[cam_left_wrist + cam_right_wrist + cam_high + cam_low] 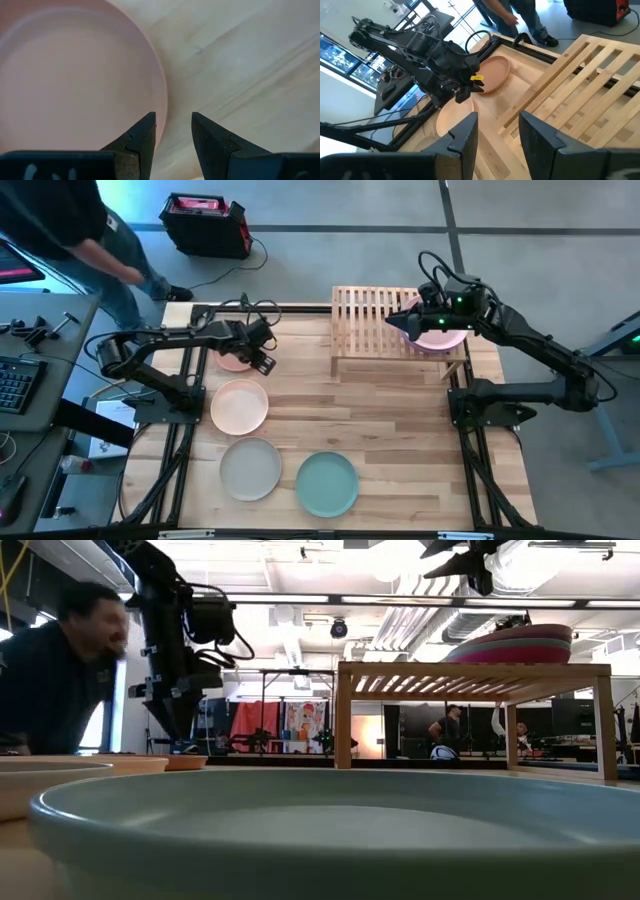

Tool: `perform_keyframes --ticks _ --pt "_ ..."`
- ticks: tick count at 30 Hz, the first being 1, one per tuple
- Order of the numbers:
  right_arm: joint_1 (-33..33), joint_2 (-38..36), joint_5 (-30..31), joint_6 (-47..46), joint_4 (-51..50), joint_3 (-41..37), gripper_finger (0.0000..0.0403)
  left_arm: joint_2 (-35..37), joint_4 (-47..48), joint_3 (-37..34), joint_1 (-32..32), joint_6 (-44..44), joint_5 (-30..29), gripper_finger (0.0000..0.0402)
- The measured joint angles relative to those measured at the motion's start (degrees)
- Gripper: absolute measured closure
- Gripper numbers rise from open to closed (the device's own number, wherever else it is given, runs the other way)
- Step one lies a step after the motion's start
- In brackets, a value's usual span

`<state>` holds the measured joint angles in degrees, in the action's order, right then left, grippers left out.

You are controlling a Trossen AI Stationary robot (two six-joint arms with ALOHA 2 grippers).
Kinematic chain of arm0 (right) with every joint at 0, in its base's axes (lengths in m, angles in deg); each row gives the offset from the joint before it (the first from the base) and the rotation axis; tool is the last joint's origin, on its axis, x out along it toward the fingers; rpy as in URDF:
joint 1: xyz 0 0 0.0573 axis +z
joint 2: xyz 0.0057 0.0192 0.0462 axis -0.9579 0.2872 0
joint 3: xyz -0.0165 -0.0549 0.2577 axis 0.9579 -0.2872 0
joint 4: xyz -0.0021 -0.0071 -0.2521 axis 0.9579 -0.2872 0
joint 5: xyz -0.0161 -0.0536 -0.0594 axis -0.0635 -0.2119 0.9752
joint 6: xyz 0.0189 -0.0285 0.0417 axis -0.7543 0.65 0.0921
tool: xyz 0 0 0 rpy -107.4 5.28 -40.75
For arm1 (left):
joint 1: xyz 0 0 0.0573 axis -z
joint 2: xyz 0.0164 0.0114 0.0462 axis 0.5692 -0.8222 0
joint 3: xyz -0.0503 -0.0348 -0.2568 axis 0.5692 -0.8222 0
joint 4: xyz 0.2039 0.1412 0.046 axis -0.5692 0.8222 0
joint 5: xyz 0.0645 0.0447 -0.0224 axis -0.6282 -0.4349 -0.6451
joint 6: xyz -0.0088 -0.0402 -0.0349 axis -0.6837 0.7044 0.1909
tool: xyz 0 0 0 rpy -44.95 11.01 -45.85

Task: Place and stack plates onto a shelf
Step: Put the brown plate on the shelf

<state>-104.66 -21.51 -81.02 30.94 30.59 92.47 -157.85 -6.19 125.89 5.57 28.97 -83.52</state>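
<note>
wooden table [400, 430]: shelf [372, 330] slats run front-to-back, long axis sideways; both end effectors [262, 360] [400, 320] open, empty.

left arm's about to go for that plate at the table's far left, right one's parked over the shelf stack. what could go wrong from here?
1. The left end effector, open, straddles the rim of the peach plate lying flat on the table; a thin edge grip may slip or tilt.
2. The right end effector hangs open just above the stack of plates at the right end of the shelf; a bump could shift it.
3. A person stands close behind the table's left side.
</note>
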Motion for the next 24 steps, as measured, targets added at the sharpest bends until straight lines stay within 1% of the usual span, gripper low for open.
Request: perform_keyframes --ticks 6,12,24 --pt "0.0 0.0 0.0 0.5 0.0 0.0 0.0279 0.0 -3.0 -2.9 0.0 0.5 0.3 0.0286" --pt "0.0 0.0 0.0 0.5 0.0 0.0 0.0279 -0.3 -3.3 -3.3 -0.3 0.5 0.2 0.0286" --pt "0.0 0.0 0.0 0.5 0.0 0.0 0.0279 -8.0 -4.1 -3.2 -0.3 0.5 0.5 0.0287"
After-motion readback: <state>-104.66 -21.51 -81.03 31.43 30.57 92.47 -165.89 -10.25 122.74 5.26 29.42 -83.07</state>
